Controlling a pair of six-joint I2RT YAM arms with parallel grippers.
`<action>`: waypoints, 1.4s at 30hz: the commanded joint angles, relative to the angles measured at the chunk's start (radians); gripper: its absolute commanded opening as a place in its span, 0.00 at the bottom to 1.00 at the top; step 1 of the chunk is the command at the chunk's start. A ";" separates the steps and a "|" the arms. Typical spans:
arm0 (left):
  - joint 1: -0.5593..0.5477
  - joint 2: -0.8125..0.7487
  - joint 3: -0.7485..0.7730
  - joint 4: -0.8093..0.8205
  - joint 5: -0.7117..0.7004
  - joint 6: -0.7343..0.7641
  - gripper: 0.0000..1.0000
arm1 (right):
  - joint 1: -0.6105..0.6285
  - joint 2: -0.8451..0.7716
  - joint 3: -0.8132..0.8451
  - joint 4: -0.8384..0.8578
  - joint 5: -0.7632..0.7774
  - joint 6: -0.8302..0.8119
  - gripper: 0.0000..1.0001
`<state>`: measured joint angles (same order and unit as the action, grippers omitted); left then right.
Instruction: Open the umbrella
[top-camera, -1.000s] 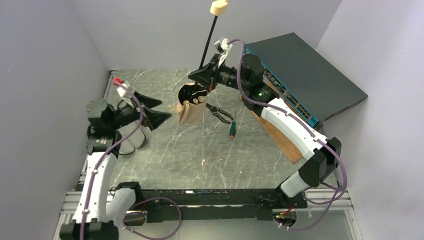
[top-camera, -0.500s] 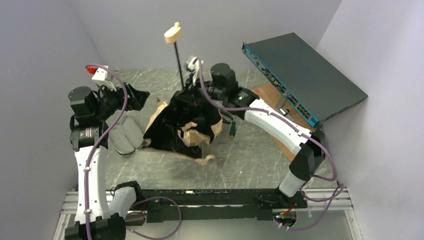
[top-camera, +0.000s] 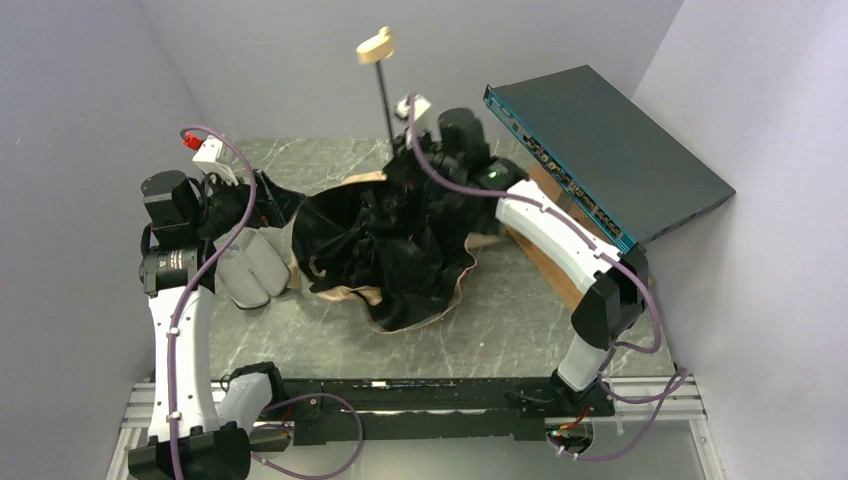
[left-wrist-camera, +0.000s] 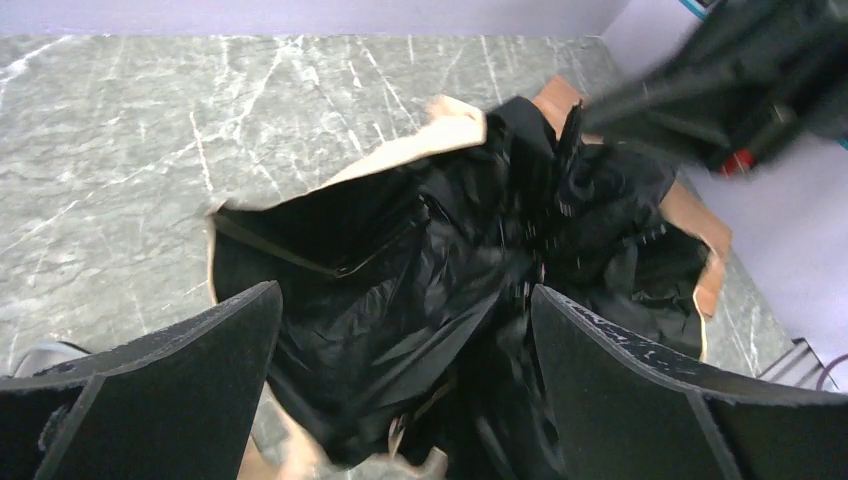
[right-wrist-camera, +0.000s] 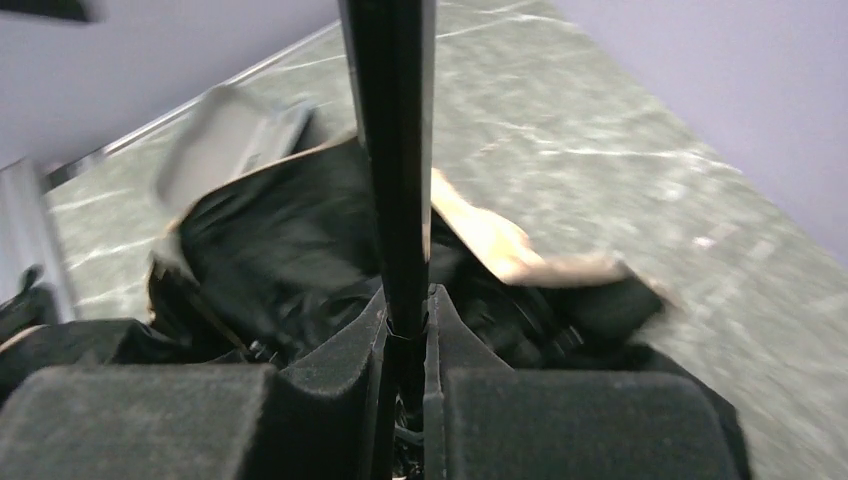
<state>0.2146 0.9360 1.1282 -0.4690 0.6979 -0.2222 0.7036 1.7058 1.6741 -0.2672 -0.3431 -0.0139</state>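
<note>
1. Tabletop first, nearest me: grey marbled stone running along the near side of the umbrella.
2. Umbrella next. It lies mid-table between my two arms. Its canopy is slack and only partly spread, with the black lining facing up. Pale beige fabric shows along its near and left rims, and from the left wrist I can pick out a thin dark rib under the lining.
3. Just left of the umbrella sits a pale grey case. Whether it touches the canopy rim or only lies beside it, I cannot tell.
4. My left gripper is at the umbrella's left edge, aimed into the canopy. Its fingers are spread wide and pinch nothing, and black lining fills the gap beyond them.
5. My right gripper is over the umbrella's far part, down among the folds. Its fingers are pressed together on the dark shaft, which they pinch tight.
6. From there the shaft climbs almost upright, leaning a touch left, and the cream handle sits on top.
7. To the umbrella's right lies a wooden board, partly under my right arm. Beyond it, far right of the umbrella, a dark flat box with a teal front edge sits tilted against the wall.
</note>
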 joint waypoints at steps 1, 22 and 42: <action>0.002 -0.040 0.005 0.040 0.097 0.009 1.00 | -0.129 -0.012 0.088 0.110 0.050 0.012 0.00; 0.002 -0.012 0.033 0.081 0.148 -0.028 1.00 | -0.141 -0.094 -0.003 0.229 0.045 0.179 0.00; -0.024 -0.020 0.010 0.102 0.153 -0.018 1.00 | 0.081 -0.130 -0.097 0.337 0.032 0.046 0.00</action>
<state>0.2066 0.9272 1.1282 -0.4080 0.8429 -0.2375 0.5262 1.6684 1.6466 -0.0452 -0.2047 0.0731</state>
